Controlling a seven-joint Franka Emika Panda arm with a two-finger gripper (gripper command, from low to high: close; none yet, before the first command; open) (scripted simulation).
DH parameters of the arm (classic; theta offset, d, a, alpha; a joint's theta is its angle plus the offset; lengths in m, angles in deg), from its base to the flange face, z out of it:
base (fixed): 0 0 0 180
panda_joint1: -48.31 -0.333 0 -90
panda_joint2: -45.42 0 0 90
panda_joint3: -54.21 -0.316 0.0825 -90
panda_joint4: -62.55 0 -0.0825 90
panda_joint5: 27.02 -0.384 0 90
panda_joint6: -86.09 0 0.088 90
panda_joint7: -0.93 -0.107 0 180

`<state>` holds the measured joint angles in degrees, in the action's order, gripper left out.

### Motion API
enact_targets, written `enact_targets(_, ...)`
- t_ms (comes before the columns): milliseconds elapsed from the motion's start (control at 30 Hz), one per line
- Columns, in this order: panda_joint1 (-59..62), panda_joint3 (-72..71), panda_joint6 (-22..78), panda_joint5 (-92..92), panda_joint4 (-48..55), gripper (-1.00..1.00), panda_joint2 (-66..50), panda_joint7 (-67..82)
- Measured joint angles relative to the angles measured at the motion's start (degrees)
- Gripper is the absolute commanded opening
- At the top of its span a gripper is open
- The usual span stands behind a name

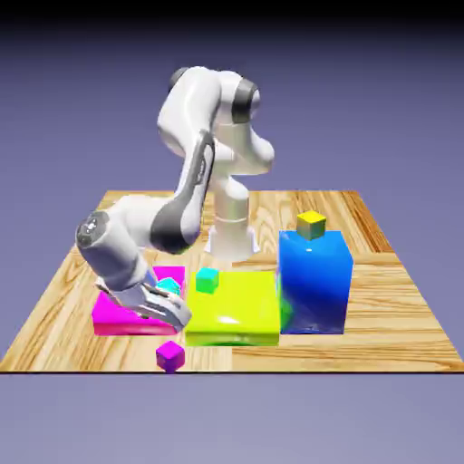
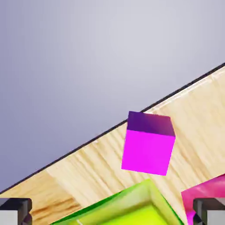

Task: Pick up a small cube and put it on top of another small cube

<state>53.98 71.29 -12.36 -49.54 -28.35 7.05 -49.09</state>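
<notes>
the small magenta-purple cube (image 1: 169, 355) is seen resting on the wooden counter (image 1: 390, 299) near its front edge, just in front of the magenta slab (image 1: 113, 313) and the yellow-green block (image 1: 237, 308). in the hand view the cube (image 2: 147, 145) is framed ahead of the fingers (image 2: 112, 211), between their lines but untouched; the two fingertips (image 2: 15, 211) are held wide apart with nothing clasped. a cyan small cube (image 1: 207, 280) is carried by the yellow-green block, and a yellow one (image 1: 311, 224) by the blue block (image 1: 314, 281).
</notes>
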Motion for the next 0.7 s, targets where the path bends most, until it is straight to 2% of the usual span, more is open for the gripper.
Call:
enact_targets(300, 1.6, 4.4, 19.5, -5.8, 18.1, 0.0, -18.3, -1.9)
enact_targets(467, -0.6, 3.9, 12.0, -6.9, 9.8, 0.0, -18.1, -0.2)
enact_targets(500, -1.1, 3.8, 10.6, -7.1, 8.2, -1.0, -18.0, 0.2)
enact_targets(567, -1.1, 3.8, 10.6, -7.1, 8.2, -1.0, -18.0, 0.2)
enact_targets(700, 1.2, 4.3, 18.1, -6.1, 16.5, -1.0, -18.3, -1.6)
